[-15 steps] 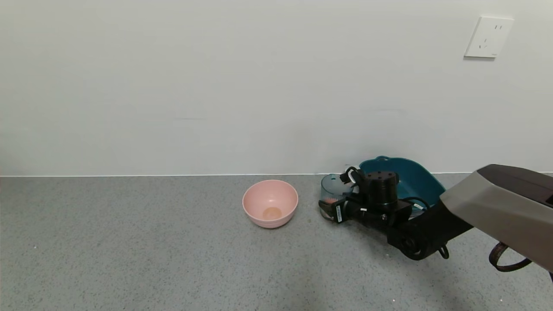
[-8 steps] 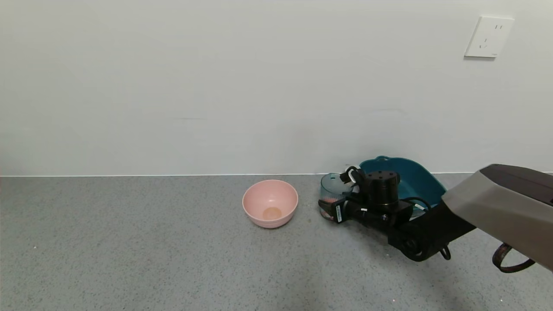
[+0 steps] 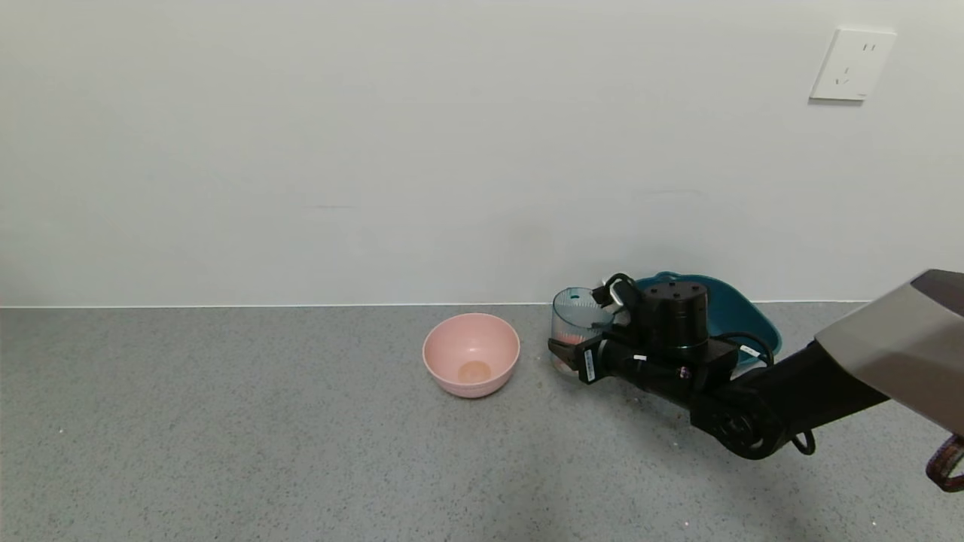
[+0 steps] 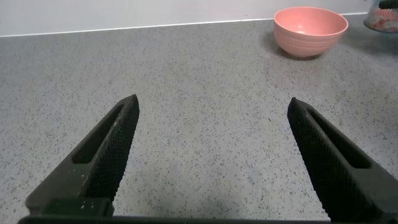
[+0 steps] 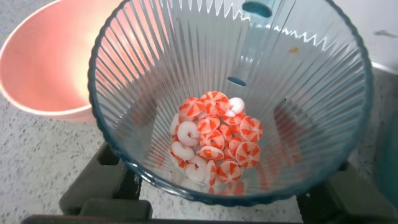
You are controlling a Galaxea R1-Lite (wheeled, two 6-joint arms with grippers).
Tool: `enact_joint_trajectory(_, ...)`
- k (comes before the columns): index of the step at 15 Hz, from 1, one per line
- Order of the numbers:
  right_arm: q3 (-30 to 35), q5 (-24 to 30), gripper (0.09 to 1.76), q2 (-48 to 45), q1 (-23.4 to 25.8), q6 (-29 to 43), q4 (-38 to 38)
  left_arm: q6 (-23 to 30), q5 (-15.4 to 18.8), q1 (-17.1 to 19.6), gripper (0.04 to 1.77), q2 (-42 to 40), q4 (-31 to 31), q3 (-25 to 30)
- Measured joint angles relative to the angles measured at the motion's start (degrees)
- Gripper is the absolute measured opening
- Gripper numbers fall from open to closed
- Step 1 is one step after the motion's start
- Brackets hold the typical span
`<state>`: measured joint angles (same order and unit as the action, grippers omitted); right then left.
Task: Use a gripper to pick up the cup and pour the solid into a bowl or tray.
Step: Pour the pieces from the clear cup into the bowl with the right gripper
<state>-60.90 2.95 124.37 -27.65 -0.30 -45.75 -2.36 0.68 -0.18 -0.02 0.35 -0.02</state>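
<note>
My right gripper (image 3: 576,354) is shut on the ribbed pale teal cup (image 3: 574,320) and holds it upright, a little above the grey counter. The cup fills the right wrist view (image 5: 155,93), with red-orange and white bits (image 5: 214,146) heaped in its bottom. The pale pink bowl (image 3: 471,354) stands just to the cup's left, apart from it; its rim shows beside the cup in the right wrist view (image 5: 43,68). My left gripper (image 4: 214,115) is open and empty, well above bare counter, far from the bowl (image 4: 310,28). It is out of the head view.
A dark teal tray (image 3: 742,312) sits behind my right wrist against the white wall. The grey speckled counter (image 3: 226,421) stretches to the left and front. A wall socket (image 3: 851,64) is high at the right.
My right gripper has lifted the cup off the counter and carried it slightly toward the bowl. The arm's forearm has risen a little. The bowl has not moved.
</note>
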Motion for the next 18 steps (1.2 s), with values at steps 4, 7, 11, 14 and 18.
enact_joint_trajectory(4, -2.9, -1.5, 1.34, -4.4, -1.2, -3.0, 9.0, 0.0, 0.0, 0.0, 1.72, 0.0, 0.0, 0.0)
enact_joint_trajectory(7, -6.7, -4.4, 1.34, -6.9, -2.1, -7.9, 14.9, 0.0, 0.0, 0.0, 1.72, 0.0, 0.0, 0.0)
enact_joint_trajectory(11, -12.2, -8.8, 1.34, -7.9, -4.7, -13.9, 22.0, 0.0, 0.0, 0.0, 1.72, 0.0, 0.0, 0.0)
enact_joint_trajectory(14, -16.2, -11.9, 1.34, -7.9, -5.8, -21.6, 27.0, 0.0, 0.0, 0.0, 1.72, 0.0, 0.0, 0.0)
enact_joint_trajectory(18, -19.6, -17.6, 1.34, -6.5, -6.4, -32.0, 29.6, 0.0, 0.0, 0.0, 1.72, 0.0, 0.0, 0.0)
